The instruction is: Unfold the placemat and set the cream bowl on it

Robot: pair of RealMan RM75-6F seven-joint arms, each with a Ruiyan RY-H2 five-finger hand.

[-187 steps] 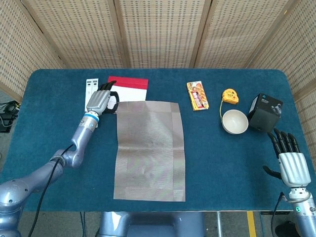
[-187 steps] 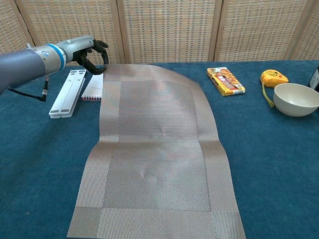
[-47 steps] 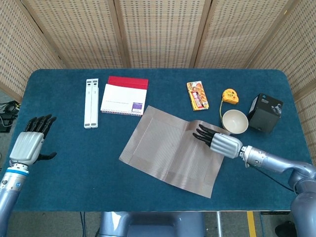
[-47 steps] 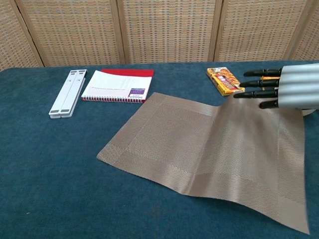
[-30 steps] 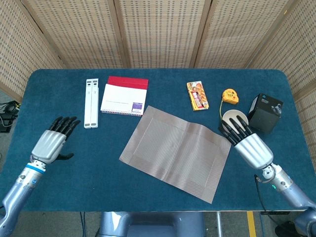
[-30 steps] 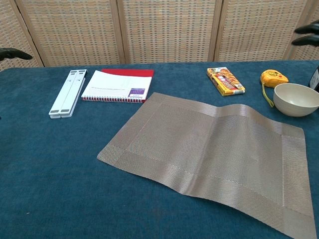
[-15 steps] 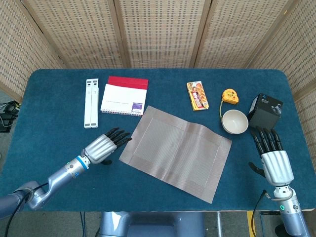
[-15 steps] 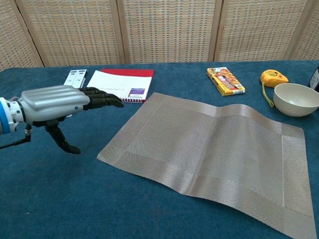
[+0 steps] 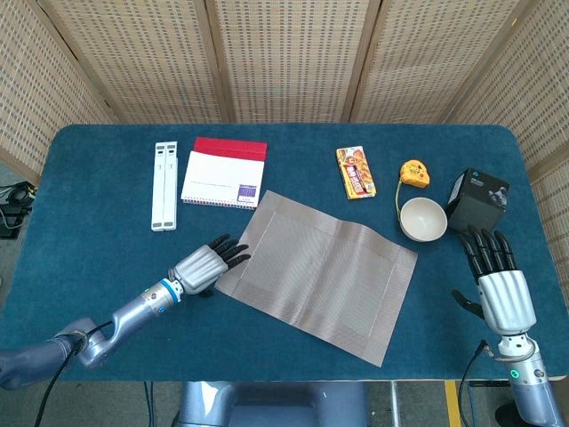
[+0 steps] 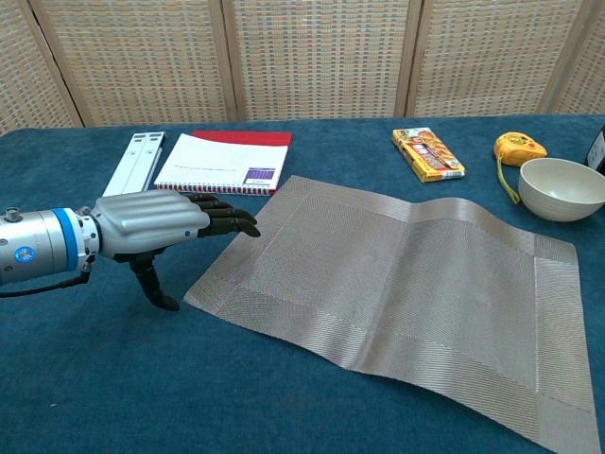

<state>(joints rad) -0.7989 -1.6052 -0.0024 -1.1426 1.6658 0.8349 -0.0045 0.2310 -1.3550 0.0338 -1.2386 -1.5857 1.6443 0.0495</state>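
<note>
The placemat [image 9: 318, 273] is seen spread open and skewed on the blue cloth-covered tabletop [image 9: 89, 205], its near-left corner just ahead of the fingertips of the left robot hand [image 9: 206, 263], which is held flat with fingers extended and apart, nothing grasped; whether the fingertips touch the mat edge cannot be told. The right robot hand [image 9: 494, 277] is held about level, pointing forward, fingers spread, empty, with the cream bowl [image 9: 422, 219] just beyond it and to its left, standing off the mat close by its far corner. The mat is judged thin, light and floppy: a woven grey-brown sheet with a darker border, a faint crease and a slight ripple showing in the chest view; it would be best moved by an edge or corner, or smoothed with a flat palm. The bowl is round, smooth, thick-walled and matte, judged rigid, fairly light and possibly breakable; the rim, or the wall cupped from the side, is judged the surest hold, as the smooth surface may slip
</note>
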